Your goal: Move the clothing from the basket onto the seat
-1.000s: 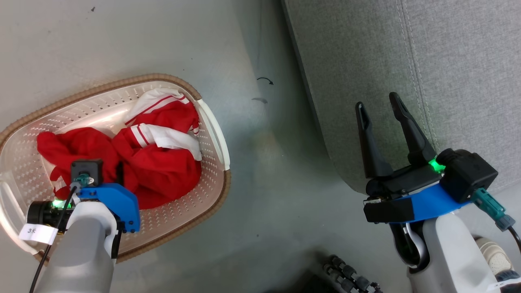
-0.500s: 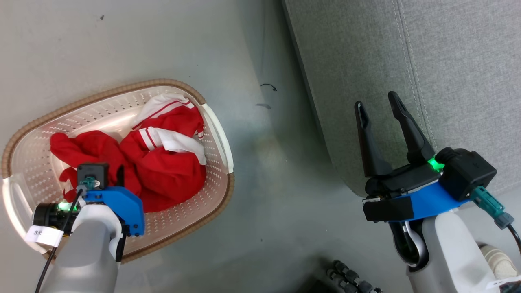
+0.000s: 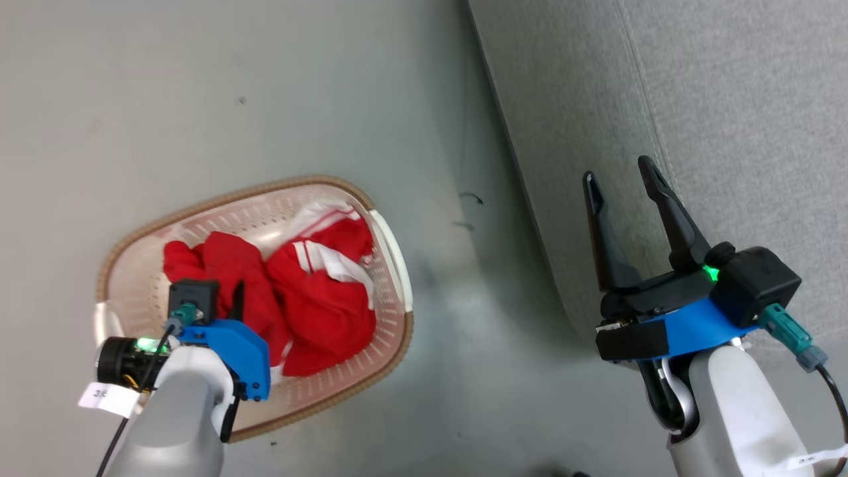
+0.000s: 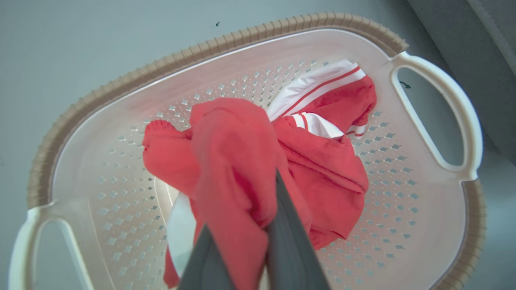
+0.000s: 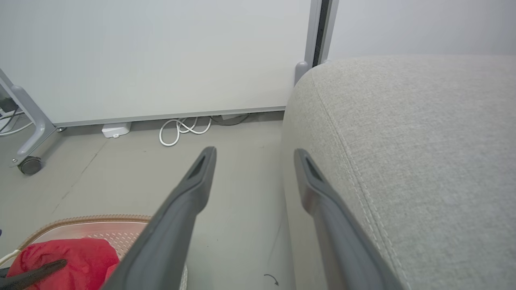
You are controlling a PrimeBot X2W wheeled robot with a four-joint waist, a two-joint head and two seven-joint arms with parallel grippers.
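The basket, cream perforated plastic with a brown rim, stands on the floor at my lower left. The clothing lies bunched in it, bright red with white striped panels. My left gripper points down into the basket. In the left wrist view its dark fingers are shut on a raised fold of the red clothing, above the basket. My right gripper hangs open with nothing in it by the rounded edge of the grey seat. The right wrist view shows the right gripper beside the seat.
Grey floor runs between basket and seat. In the right wrist view a pale wall panel stands behind, with a coiled white cable at its foot and a frame leg on a caster at the left.
My left gripper has shut on the red fabric and drawn a fold upward. The head camera has shifted, so the basket sits lower and further right in its picture. The right gripper stays open.
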